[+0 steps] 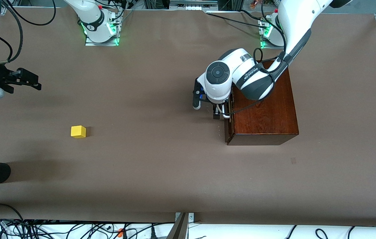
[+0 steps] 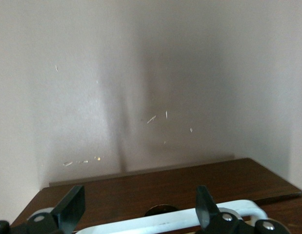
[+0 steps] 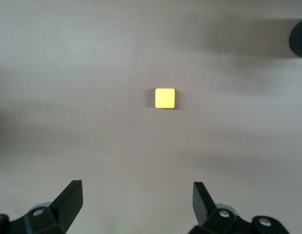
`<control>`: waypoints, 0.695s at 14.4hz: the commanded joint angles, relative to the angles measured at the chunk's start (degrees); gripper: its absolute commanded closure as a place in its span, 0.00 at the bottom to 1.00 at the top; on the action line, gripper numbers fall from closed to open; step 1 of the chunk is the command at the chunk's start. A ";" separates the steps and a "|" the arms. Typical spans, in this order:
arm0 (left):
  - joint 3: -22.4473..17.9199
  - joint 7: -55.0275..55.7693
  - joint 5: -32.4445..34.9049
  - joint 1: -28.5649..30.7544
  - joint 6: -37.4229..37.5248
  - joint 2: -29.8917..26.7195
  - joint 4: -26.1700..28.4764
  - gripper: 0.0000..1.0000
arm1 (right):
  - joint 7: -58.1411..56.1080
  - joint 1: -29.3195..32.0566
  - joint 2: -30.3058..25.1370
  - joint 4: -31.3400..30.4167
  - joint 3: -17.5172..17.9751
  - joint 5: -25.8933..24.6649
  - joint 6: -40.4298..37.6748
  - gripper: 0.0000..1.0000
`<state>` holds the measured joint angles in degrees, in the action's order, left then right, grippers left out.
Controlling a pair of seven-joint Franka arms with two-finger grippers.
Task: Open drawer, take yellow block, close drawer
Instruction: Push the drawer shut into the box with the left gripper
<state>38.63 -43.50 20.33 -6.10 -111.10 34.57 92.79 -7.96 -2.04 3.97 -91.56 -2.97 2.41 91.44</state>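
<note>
Both grippers are spread open: left gripper [image 1: 217,111] is set at the drawer [image 1: 228,127] handle [image 2: 190,218], ungripped; right gripper [image 1: 25,80] is held empty above the table [image 1: 161,172]. Yellow block [image 1: 78,131] is seen on the table, toward the right arm's end.

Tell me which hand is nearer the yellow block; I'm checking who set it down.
Right. The right hand, open, hangs over bare table toward the right arm's end, where the yellow block lies. The left hand is at the drawer handle, open.
</note>
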 commanded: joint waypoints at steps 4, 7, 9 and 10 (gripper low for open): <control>1.53 11.12 -12.68 4.60 11.73 -12.59 -2.68 0.00 | -1.00 -0.33 0.87 2.27 -0.11 -0.21 -4.52 0.00; 1.10 19.30 -12.42 6.10 26.41 -13.48 -11.90 0.00 | -0.74 -1.30 0.87 2.27 0.25 -0.47 -4.26 0.00; 0.83 23.96 -11.81 7.15 34.07 -13.48 -16.65 0.00 | -0.65 -1.30 0.87 2.27 0.25 -0.56 -3.82 0.00; 0.66 25.55 -11.63 8.46 36.28 -13.48 -18.07 0.00 | -0.65 -1.39 0.87 2.27 0.25 -0.56 -3.82 0.00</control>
<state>39.34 -22.06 8.91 0.94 -79.88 19.91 79.11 -8.09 -3.29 4.15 -91.02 -2.75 2.35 88.50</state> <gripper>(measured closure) 0.000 0.000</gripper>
